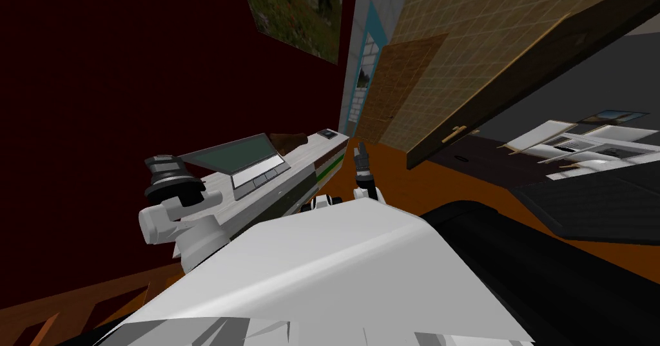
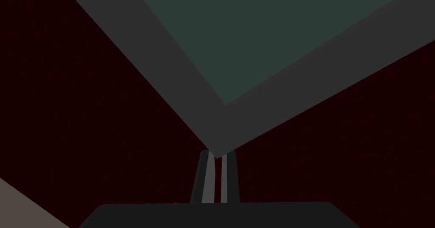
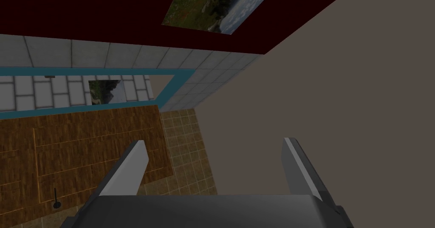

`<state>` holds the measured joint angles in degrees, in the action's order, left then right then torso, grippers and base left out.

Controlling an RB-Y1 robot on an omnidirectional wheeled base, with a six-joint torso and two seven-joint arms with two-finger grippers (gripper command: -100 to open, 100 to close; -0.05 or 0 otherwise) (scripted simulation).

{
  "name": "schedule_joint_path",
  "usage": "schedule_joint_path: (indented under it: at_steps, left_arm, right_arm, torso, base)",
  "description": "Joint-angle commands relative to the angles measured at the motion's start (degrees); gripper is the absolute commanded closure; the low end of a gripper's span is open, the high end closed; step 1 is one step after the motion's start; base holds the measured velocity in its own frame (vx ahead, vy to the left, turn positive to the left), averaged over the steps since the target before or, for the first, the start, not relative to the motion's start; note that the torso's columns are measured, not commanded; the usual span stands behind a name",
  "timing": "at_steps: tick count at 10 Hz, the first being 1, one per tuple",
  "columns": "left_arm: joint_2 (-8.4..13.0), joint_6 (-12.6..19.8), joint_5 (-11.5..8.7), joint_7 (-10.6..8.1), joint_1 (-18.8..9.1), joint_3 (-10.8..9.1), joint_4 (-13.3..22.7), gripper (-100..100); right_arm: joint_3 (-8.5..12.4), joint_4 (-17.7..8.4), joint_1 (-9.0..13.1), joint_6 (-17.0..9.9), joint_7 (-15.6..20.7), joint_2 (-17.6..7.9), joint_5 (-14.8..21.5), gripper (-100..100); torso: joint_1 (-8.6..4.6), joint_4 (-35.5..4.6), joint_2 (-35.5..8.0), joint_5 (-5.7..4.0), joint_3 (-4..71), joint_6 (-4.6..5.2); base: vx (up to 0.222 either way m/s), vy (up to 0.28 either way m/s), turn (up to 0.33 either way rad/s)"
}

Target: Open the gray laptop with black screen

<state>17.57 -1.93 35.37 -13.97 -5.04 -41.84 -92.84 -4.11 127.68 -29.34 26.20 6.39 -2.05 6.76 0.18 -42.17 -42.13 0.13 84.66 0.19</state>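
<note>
Dark red wall (image 1: 97, 71) | laptop (image 1: 240, 155) open | grey bezel, dark greenish screen

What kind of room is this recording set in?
Probably a study or living room in a house: an open laptop sits on a long pale desk against a dark red wall, a landscape picture hangs above, and a wooden door stands beyond.

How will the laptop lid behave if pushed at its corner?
The lid looks thin and flat, so probably stiff, pivoting at its hinge. Pushed at one corner by the left tool, the laptop might slide on the smooth desk.
</note>
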Motion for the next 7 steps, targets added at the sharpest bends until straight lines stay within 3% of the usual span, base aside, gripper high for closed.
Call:
schedule_joint_path:
  at_steps: [1, 2, 3, 5, 6, 7]
  left_arm:
    - [-2.16, -4.43, 1.96, -0.81, 0.28, -1.17, 0.43, 100]
    - [-2.16, -5.80, 1.96, -0.81, 0.28, -1.17, 0.43, 100]
    - [-4.20, -7.71, 3.82, -1.62, 0.73, -2.41, 0.54, 100]
    - [-4.20, -10.73, 3.82, -1.62, 0.73, -2.41, 0.54, 100]
    - [-4.25, -10.00, 3.79, -1.37, 0.51, -2.85, 0.68, 100]
    - [-5.10, -11.98, 3.94, -0.75, 0.95, -3.15, 0.61, -100]
  right_arm:
    - [0.00, 0.00, -0.01, 0.00, 0.00, 0.01, 0.00, 0]
    - [0.00, 0.00, -0.01, 0.00, 0.00, 0.00, 0.00, 0]
    - [0.00, 0.00, 0.00, 0.00, 0.00, 0.00, 0.00, 0]
    - [0.00, 0.00, -0.01, 0.00, 0.00, 0.00, 0.00, 0]
    - [0.00, 0.00, 0.00, 0.00, 0.00, 0.00, 0.00, 0]
    - [0.00, 0.00, 0.00, 0.00, 0.00, 0.00, 0.00, 0]
  torso:
    - [-0.08, 0.06, 0.05, 0.06, 0.00, -0.23]
    - [-0.02, 0.06, 0.06, 0.06, 0.01, -0.16]
    - [0.00, 0.02, 0.04, 0.00, 0.03, 0.05]
    - [-0.03, 0.05, 0.06, 0.04, 0.02, -0.11]
    - [-0.06, 0.05, 0.06, 0.03, 0.02, 0.11]
    - [-0.05, 0.02, 0.08, -0.02, 0.05, 0.03]
  base:
    - [0.059, -0.061, 0.116]
    - [0.026, -0.028, 0.041]
    - [0.053, -0.037, 0.183]
    - [0.033, -0.040, 0.062]
    - [-0.002, -0.007, 0.011]
    - [0.012, -0.001, 0.027]
